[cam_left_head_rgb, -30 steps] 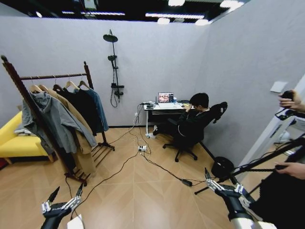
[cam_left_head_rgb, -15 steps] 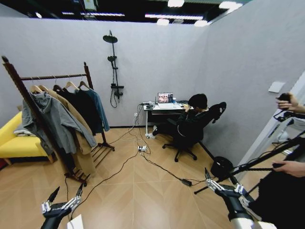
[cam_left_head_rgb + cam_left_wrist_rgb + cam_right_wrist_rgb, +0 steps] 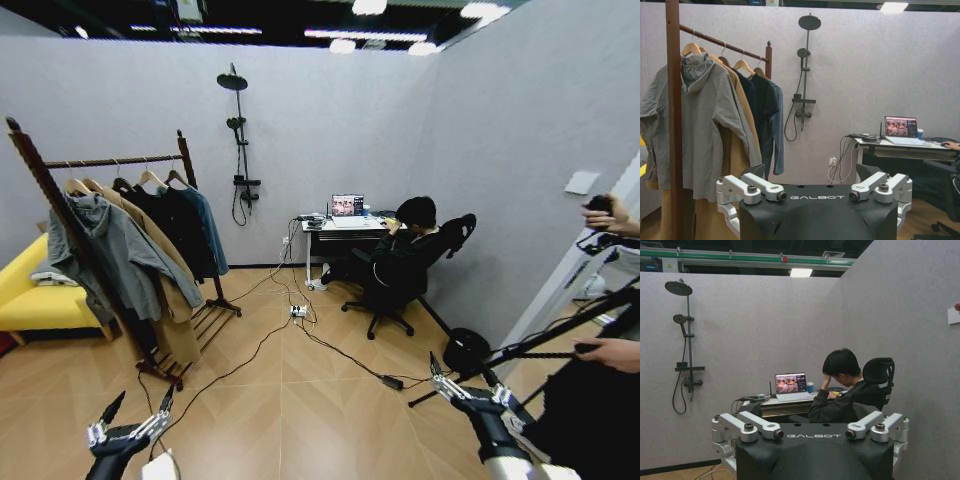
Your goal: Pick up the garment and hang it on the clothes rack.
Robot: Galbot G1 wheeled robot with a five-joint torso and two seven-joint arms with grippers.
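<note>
The clothes rack (image 3: 60, 215) is dark reddish-brown wood and stands at the left on the wooden floor; its near post (image 3: 674, 120) is close in the left wrist view. Several clothes hang on its bar. The garment (image 3: 208, 228), a dark blue-green top on a wooden hanger, hangs at the far end of the bar, behind a black top and well beyond a grey hooded jacket (image 3: 110, 255); the garment (image 3: 777, 130) also shows past the jacket. My left gripper (image 3: 140, 402) and right gripper (image 3: 460, 370) are both open and empty, low in front of me, well short of the rack.
A yellow sofa (image 3: 28, 295) sits behind the rack. Cables (image 3: 300, 335) trail across the floor toward a desk (image 3: 340, 232) where a person sits in an office chair (image 3: 410, 270). A black shower stand (image 3: 240, 140) is on the back wall. A tripod leg (image 3: 560, 335) and a person's hands are at the right.
</note>
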